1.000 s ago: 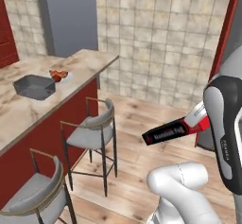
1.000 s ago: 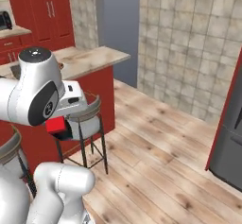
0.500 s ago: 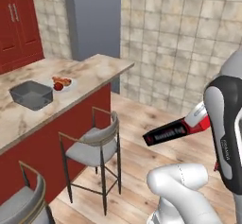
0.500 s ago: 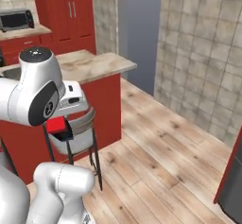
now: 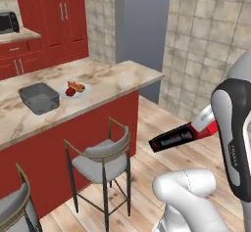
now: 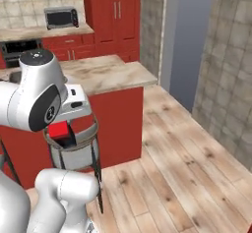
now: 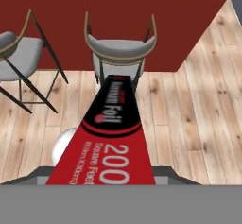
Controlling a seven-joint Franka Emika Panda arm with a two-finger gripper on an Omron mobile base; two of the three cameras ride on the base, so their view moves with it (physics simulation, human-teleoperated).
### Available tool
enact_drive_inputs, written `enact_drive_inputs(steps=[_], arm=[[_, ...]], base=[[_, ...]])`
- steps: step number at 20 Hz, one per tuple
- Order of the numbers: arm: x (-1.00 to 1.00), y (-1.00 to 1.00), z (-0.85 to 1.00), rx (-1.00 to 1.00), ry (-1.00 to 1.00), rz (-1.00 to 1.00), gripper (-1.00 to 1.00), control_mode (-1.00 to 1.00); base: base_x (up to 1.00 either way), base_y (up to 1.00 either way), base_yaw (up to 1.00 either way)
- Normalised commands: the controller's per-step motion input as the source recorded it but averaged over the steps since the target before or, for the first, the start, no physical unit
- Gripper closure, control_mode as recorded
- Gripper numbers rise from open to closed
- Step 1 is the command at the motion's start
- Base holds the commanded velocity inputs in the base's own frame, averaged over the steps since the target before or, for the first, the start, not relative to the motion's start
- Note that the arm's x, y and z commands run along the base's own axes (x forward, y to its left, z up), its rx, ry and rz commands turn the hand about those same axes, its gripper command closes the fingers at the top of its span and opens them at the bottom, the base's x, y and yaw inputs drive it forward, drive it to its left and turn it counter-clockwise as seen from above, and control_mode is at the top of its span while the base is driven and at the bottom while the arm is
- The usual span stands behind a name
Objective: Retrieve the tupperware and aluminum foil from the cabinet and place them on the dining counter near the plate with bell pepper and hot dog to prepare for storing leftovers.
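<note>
The base has swung toward the dining counter (image 5: 103,86): in the left base view that surface, a second ago already spread across the left half of the picture, now reaches a little further right, and a toaster oven (image 5: 9,23) and red cabinets have come into sight behind it. This is the camera turning with the base, not the things moving. On the surface the dark grey tupperware (image 5: 39,98) already sits just beside the plate (image 5: 77,90), at its nine o'clock, with the bell pepper (image 5: 70,92) and the hot dog (image 5: 76,85) on that plate. The aluminum foil (image 5: 179,138) is off the surface, carried in the air over the wooden floor, well apart from the plate, tilted downward and pointing from the hand toward eight o'clock. The fingers are closed on its red end near the wrist; the pads themselves are hidden behind the box in the hand view, where the box (image 7: 111,133) runs up toward a grey-seated stool (image 7: 119,50) at twelve o'clock. By my reading, half the task is done and the foil is in transit; the arm is not yet within reach of the plate, and the stools stand between.
</note>
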Motion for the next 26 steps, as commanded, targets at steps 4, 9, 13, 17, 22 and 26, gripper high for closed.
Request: enact_drive_inputs(steps=[4, 9, 13, 17, 22, 26], arm=[[0.00, 0.00, 0.00, 0.00, 0.00, 0.00, 1.00, 1.00], [0.00, 0.00, 0.00, 0.00, 0.00, 0.00, 1.00, 1.00], [0.00, 0.00, 0.00, 0.00, 0.00, 0.00, 1.00, 1.00], [0.00, 0.00, 0.00, 0.00, 0.00, 0.00, 1.00, 1.00], [0.00, 0.00, 0.00, 0.00, 0.00, 0.00, 1.00, 1.00], [0.00, 0.00, 0.00, 0.00, 0.00, 0.00, 1.00, 1.00]], base=[[0.61, -0.31, 0.50], [0.70, -0.21, 0.53], [0.80, -0.36, 0.54], [0.77, -0.53, 0.52], [0.63, -0.59, 0.52], [0.38, -0.54, 0.47]])
